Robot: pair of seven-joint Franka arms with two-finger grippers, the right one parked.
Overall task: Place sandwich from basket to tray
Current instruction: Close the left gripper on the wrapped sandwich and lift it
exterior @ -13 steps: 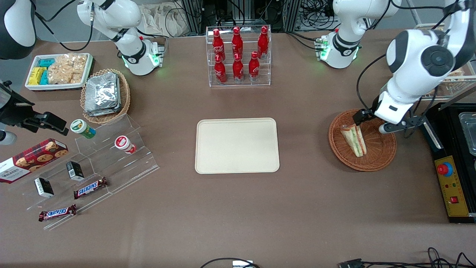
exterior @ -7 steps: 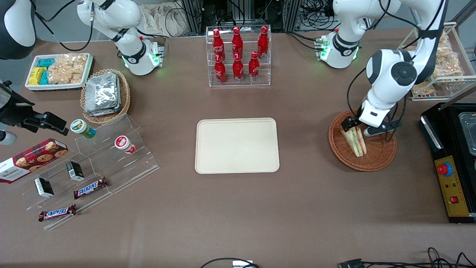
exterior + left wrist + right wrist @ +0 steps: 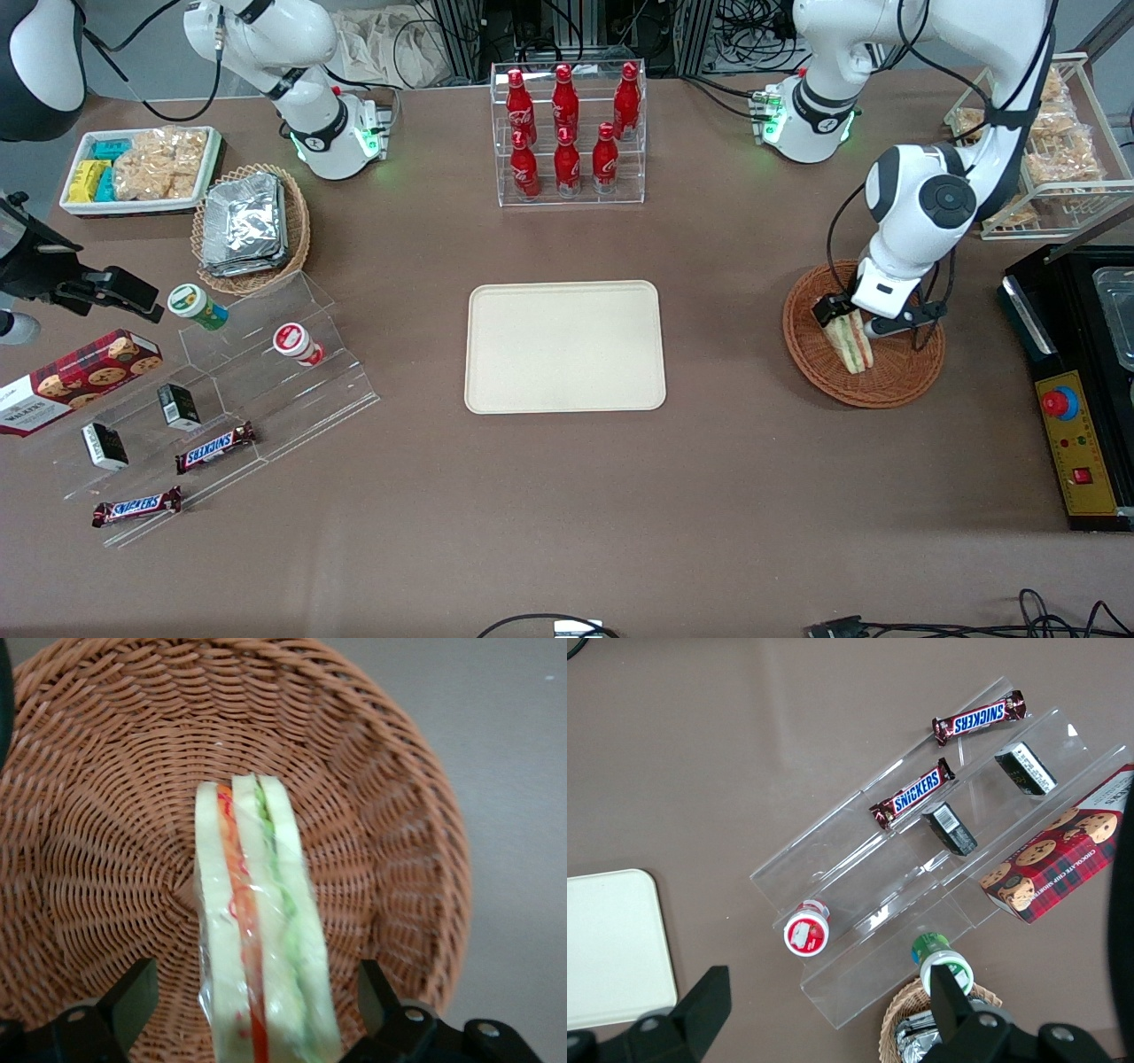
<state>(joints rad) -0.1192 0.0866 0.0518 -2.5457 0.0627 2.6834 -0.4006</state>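
Sandwich [image 3: 849, 341] [image 3: 261, 930] lies in the basket [image 3: 895, 377] [image 3: 106, 815], wrapped, 3 bread slices with a red layer and a green layer between them. Gripper [image 3: 849, 316] [image 3: 257, 1010] is coming down, still above the basket, over the sandwich's end farther from the front camera, fingers spread, 1 on each side of the wedge with a gap showing to each finger [image 3: 133, 997] in the wrist view, so nothing is gripped. Basket stands on the brown table [image 3: 567, 514] toward the working arm's end. Tray [image 3: 565, 346] is bare at mid-table, well apart from the basket. Bottle rack [image 3: 569, 133] with 6 red bottles stands farther from the front camera than the tray. Toward the parked arm's end: foil basket [image 3: 251, 227], clear stepped stand [image 3: 221, 390] with 2 cups and Snickers bars [image 3: 215, 446].
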